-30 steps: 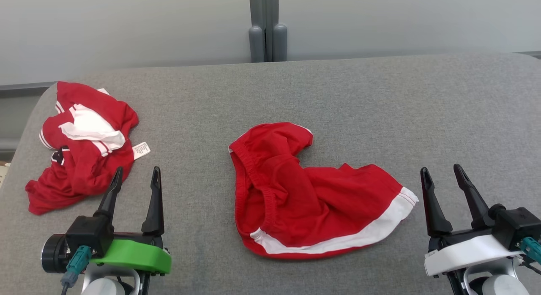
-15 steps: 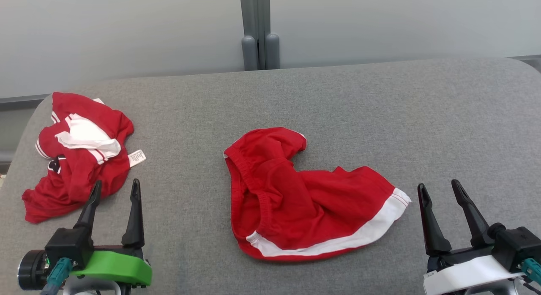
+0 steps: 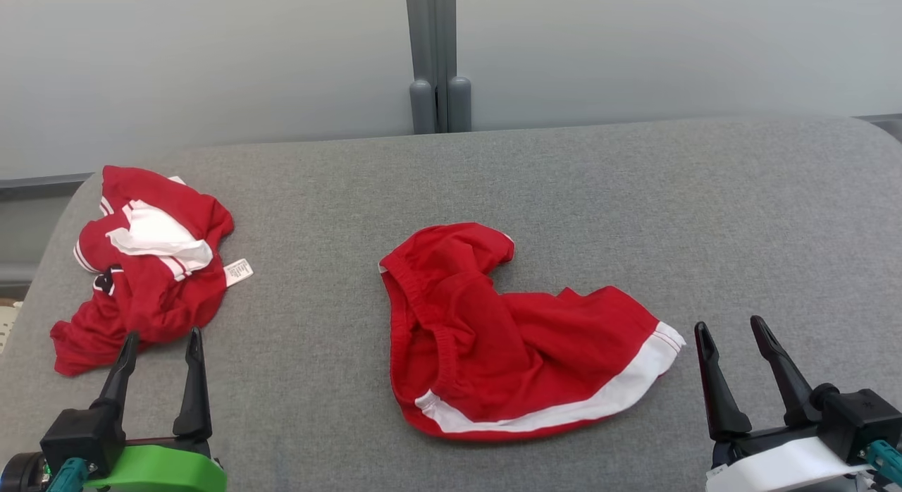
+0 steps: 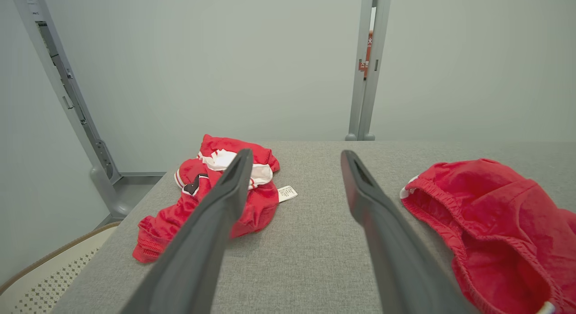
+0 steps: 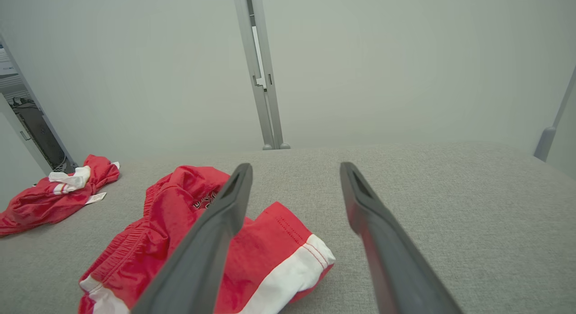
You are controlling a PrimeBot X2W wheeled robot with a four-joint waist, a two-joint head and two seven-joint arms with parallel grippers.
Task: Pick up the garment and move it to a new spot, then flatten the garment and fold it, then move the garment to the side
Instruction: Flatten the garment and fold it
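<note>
While the red shorts (image 3: 521,351) lie crumpled on the desk (image 3: 634,210), the left claw (image 3: 163,333) at seven o'clock and right claw (image 3: 727,323) at five gape wide.

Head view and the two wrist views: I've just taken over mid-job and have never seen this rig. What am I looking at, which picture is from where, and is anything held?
This is a wheeled robot with two arms, each ending in a gripper with two long dark fingers. The wide picture is from its head camera, looking down at a grey padded surface. The left gripper, on a green mount, is at lower left; the right gripper, on a white mount, at lower right. The other two pictures come from a camera on each wrist, looking along that gripper's own fingers. In the middle lie rumpled red shorts with a white band. At the far left lies a second crumpled red and white garment. Both grippers are open and hold nothing.
</note>
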